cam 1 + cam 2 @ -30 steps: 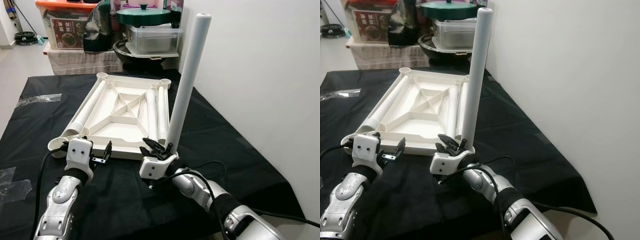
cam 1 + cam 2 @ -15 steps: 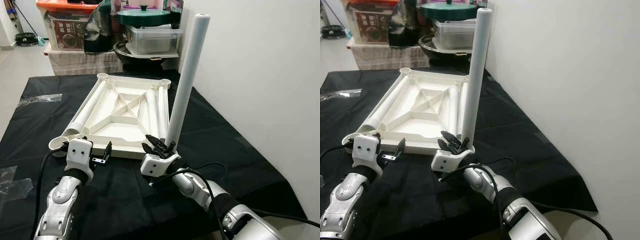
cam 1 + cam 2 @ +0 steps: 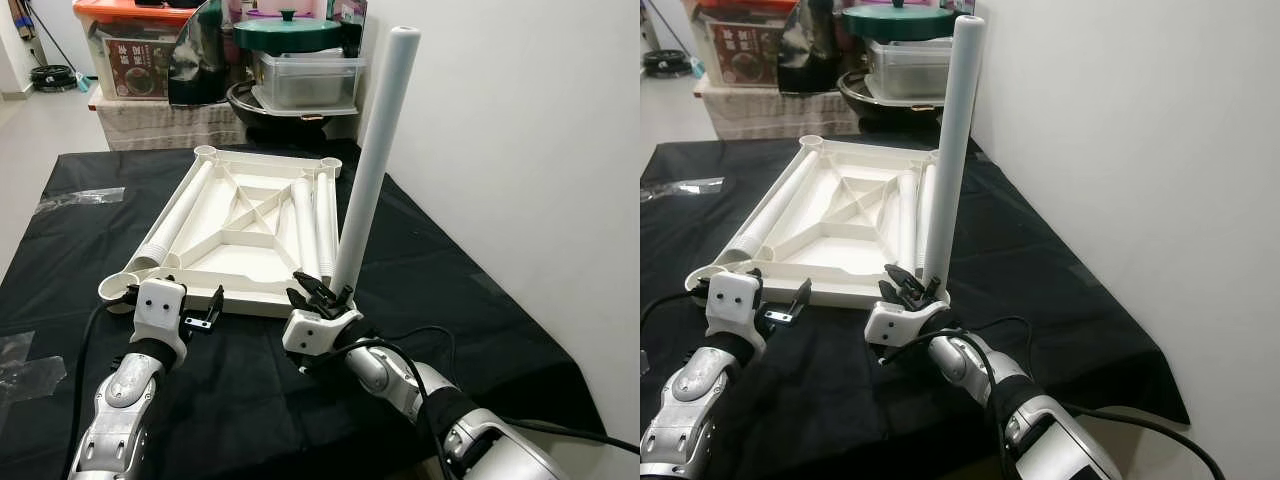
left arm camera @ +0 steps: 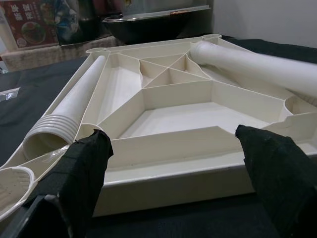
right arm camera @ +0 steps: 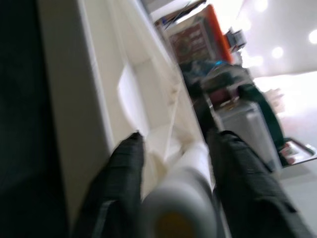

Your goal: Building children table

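You are in the leg-fitting step: the white tabletop (image 3: 245,228) lies upside down on the black-draped surface (image 3: 480,300), and one white leg (image 3: 372,150) stands upright in the corner socket at about 5 o'clock of the panel, leaning slightly toward the wall. Your right hand (image 3: 322,297) is at the foot of that leg with its fingers set either side of the near end of a loose leg by the right rail; the right wrist view is blurred, so I can't say it is gripping that one yet, and how firmly the standing leg sits in its socket can't be read. Your left hand (image 3: 203,311) hovers at the near edge of the tabletop, around 7 o'clock, fingers spread wide and holding nothing, with the rim framed between them in the left wrist view. Next, you likely need to grip that loose leg and lift it out without tipping the upright one; it is one of the loose legs lying inside the panel: one along the left rail (image 3: 183,215) with its ribbed end near you, and two side by side along the right rail (image 3: 312,222). The open sockets at the 11 o'clock, 1 o'clock and 7 o'clock corners still wait for them. Beyond the surface at 12 o'clock sit a green-lidded pot (image 3: 287,30), a clear storage tub (image 3: 305,78) and an orange-lidded box (image 3: 130,45), well apart from the work. The standing leg itself is the main thing to steer round when you reach across.
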